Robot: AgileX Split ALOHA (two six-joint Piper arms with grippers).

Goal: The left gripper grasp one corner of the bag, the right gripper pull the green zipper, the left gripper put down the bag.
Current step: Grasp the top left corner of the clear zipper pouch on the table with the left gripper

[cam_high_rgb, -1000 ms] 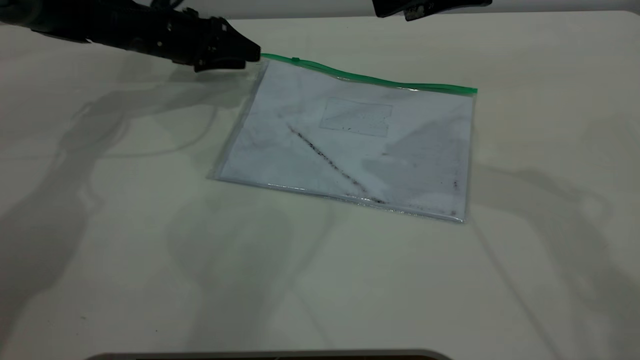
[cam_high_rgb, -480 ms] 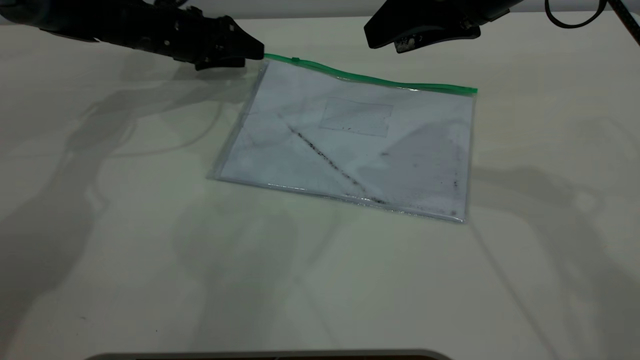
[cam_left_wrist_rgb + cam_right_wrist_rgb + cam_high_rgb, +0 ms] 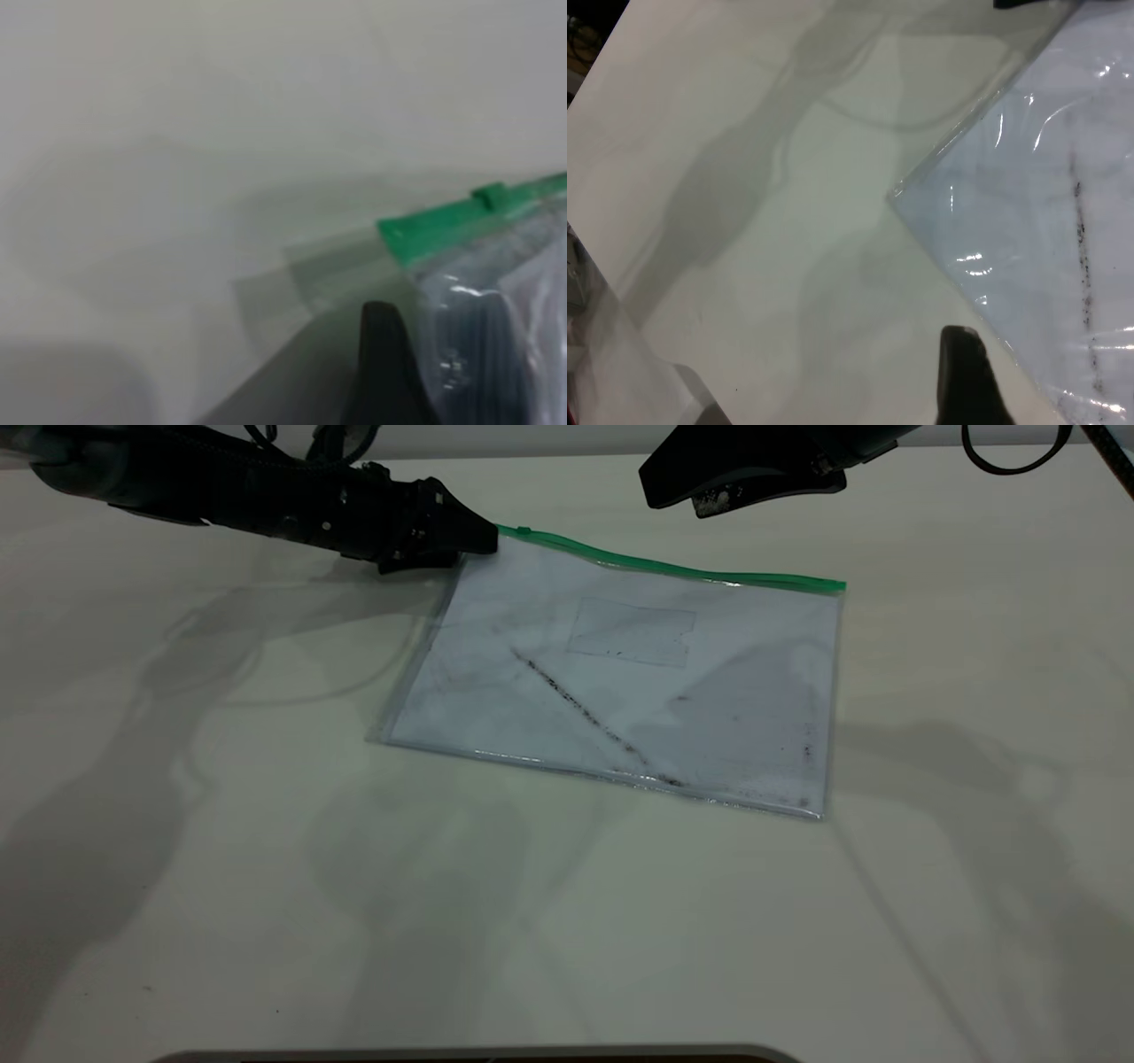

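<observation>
The bag (image 3: 620,682), a clear pouch with a white sheet and a dark diagonal streak, lies flat on the table. The green zipper (image 3: 673,567) runs along its far edge, with the slider tab (image 3: 523,531) near the left end. My left gripper (image 3: 480,540) lies low at the bag's far-left corner (image 3: 403,243). It is open: one finger (image 3: 381,354) shows bare, the other shows through the clear plastic. My right gripper (image 3: 673,491) hangs above the zipper's middle, touching nothing. Both of its fingers (image 3: 961,372) show, and it stands open.
The pale table (image 3: 266,868) carries arm shadows left and right of the bag. A dark rounded edge (image 3: 478,1054) lines the near side. A looped black cable (image 3: 1019,460) hangs at the far right.
My left gripper slid right, and its jaws now cover the bag's far-left corner. The right gripper came down into view a second ago and has barely moved since. The bag has not shifted.
</observation>
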